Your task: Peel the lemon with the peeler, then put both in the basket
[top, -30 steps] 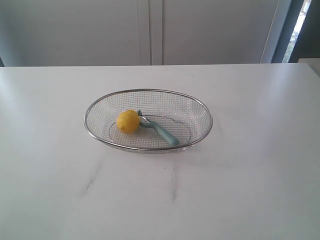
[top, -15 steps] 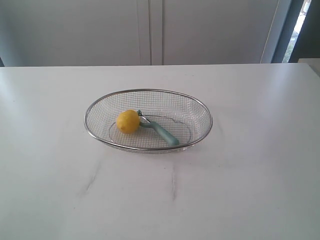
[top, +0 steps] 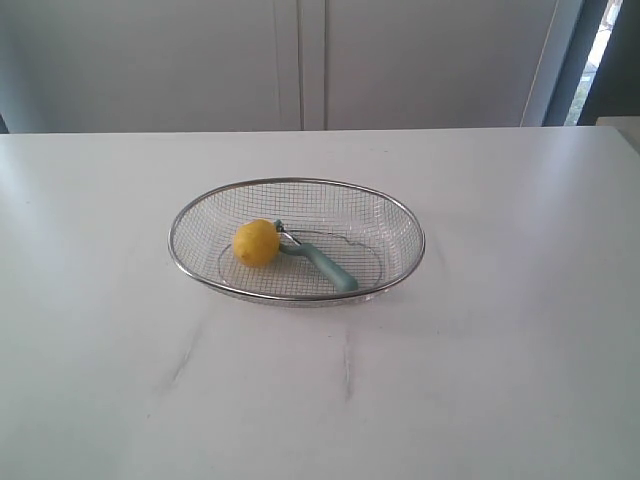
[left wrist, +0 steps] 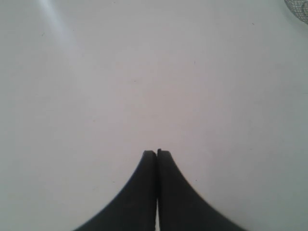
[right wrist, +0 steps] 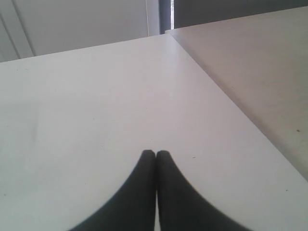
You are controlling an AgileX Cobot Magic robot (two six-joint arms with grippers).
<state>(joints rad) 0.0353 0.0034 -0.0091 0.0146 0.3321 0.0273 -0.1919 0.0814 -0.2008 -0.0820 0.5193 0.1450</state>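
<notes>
Lemon (top: 256,243) sits in the left half of the basket (top: 297,183), on the mesh floor, left of frame centre in the exterior view. Peeler (top: 318,260) lies in the same basket, just to the lemon's right. Its metal blade head is touching or all but touching the fruit; I cannot tell which.

Peeler's long axis runs on a diagonal. The blade end points to the upper left at the lemon, and the teal handle end points to the lower right, toward the near rim. Lemon is roundish, with no clear axis from here. Skin reads as plain yellow; peeled or not, I cannot tell. No sticker visible.

Neither of my arms shows in the exterior view. My left gripper (left wrist: 157,152) has its jaws pressed together on nothing, over bare counter (top: 500,380). A sliver of mesh shows at the edge of the left wrist view, so the basket is within sight of that arm but well apart from the fingertips. My right gripper (right wrist: 155,153) is likewise closed and empty, and its view shows only counter, the counter's edge and the wall beyond.

Judgement: the left arm is probably the nearer to the basket and to the lemon. The handle end points toward the right arm's side, so that arm would find the handle more easily.
</notes>
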